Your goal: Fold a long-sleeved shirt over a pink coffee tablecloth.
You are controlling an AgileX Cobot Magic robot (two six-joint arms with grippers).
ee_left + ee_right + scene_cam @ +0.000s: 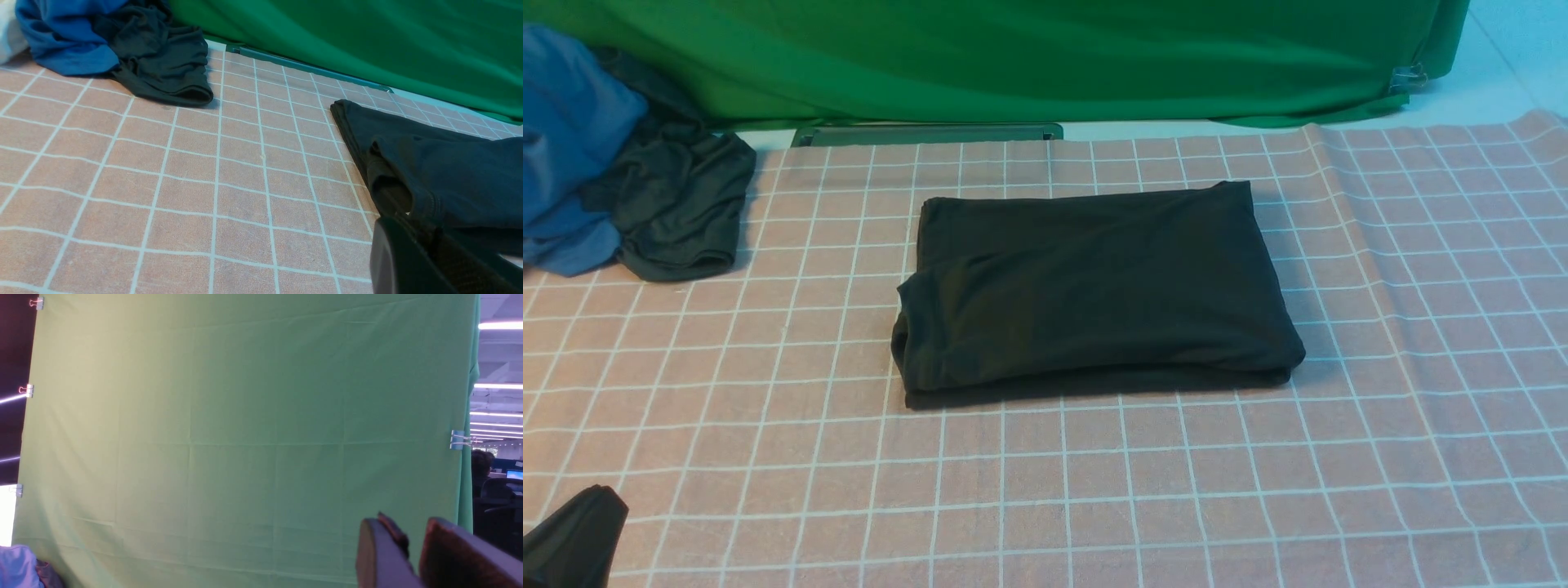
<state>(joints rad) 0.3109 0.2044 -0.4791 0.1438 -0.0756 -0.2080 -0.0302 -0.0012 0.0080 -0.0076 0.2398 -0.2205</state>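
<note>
the left gripper (572, 535) sat low at seven o'clock, jaws closed on nothing. the right gripper (412, 551) was raised toward the green backdrop (245, 437), fingers slightly parted, empty. the long-sleeved shirt (1094, 290) lay at centre of the pink coffee tablecloth (1094, 490) as a neat rectangle. folding looked finished; next likely called only for retreating. at ten o'clock lay a dark garment (678, 212) beside blue cloth (568, 147).
</note>
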